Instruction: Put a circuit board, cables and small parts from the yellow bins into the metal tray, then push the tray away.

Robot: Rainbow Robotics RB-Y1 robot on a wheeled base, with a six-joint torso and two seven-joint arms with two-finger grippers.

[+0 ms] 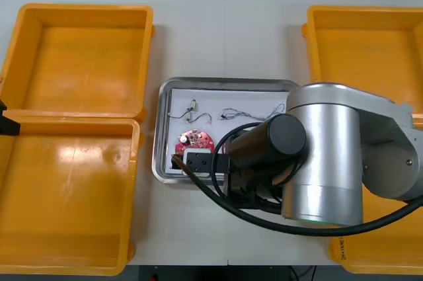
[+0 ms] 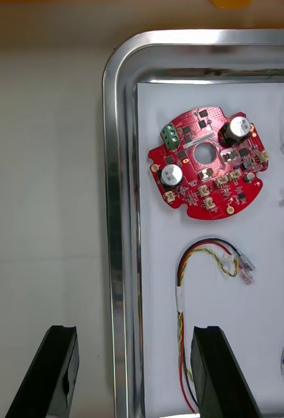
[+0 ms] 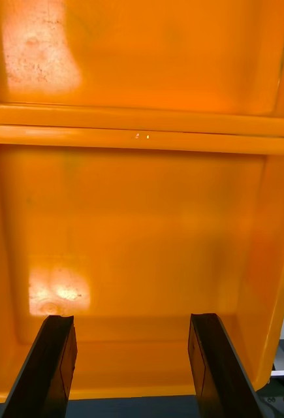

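Shiny tray (image 2: 117, 196) with red board (image 2: 207, 163) inside, right gripper (image 2: 132, 375) spread wide across its rim, left gripper (image 3: 132, 372) spread over yellow bin (image 3: 142, 228)

I am working at what is looking like an electronics assembly bench in a lab or workshop. A plain light table (image 1: 225, 30) is carrying large yellow bins (image 1: 82, 56) at both sides. A shiny metal tray (image 1: 158, 135) with a white inside is lying between them, holding a round red circuit board (image 2: 194, 176) and a red and yellow cable (image 2: 181, 287).
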